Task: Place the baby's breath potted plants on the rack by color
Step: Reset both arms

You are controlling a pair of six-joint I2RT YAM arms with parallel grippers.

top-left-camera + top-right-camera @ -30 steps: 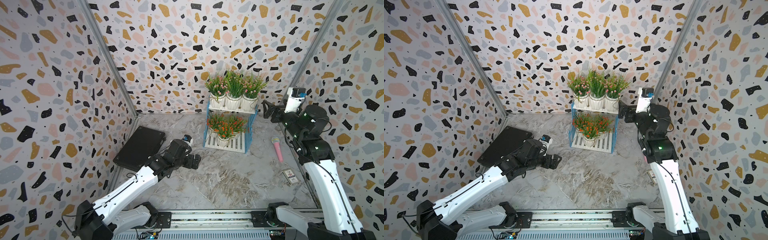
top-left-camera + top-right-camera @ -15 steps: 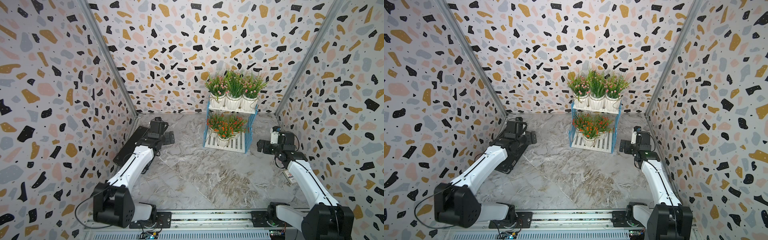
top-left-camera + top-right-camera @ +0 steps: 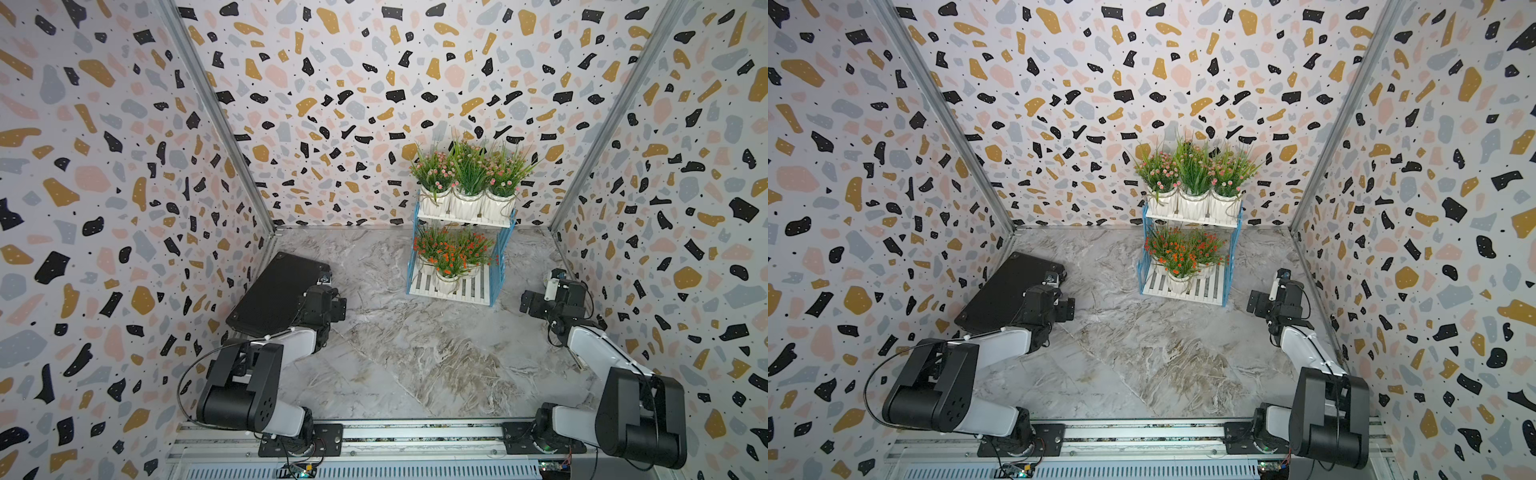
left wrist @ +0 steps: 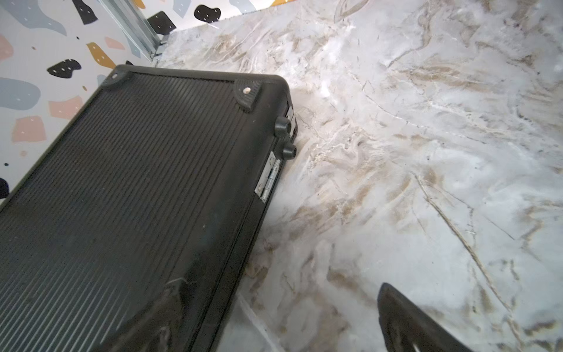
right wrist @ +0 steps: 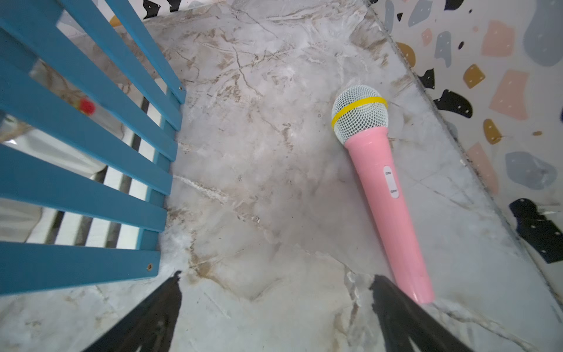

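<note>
Top views show the left arm [image 3: 297, 343] folded back over the black case [image 3: 270, 291], left jaws spread, empty. In the middle, the rack [image 3: 500, 257] carries pink plants [image 3: 469, 174] above and orange plants [image 3: 451, 253] below: sorting looks finished. The right arm [image 3: 594, 345] also withdrew, right jaws wide, empty, above a pink microphone [image 5: 384, 183]. Nothing blocks.

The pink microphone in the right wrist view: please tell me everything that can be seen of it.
The pink microphone looks like a plastic toy: smooth pink handle, round white mesh head with a yellow band, small white oval switch label. It lies flat on the marbled table, between the blue side frame of the rack and the speckled wall, apart from both. Its butt end is close to one finger of the open right gripper; contact there cannot be told.
</note>
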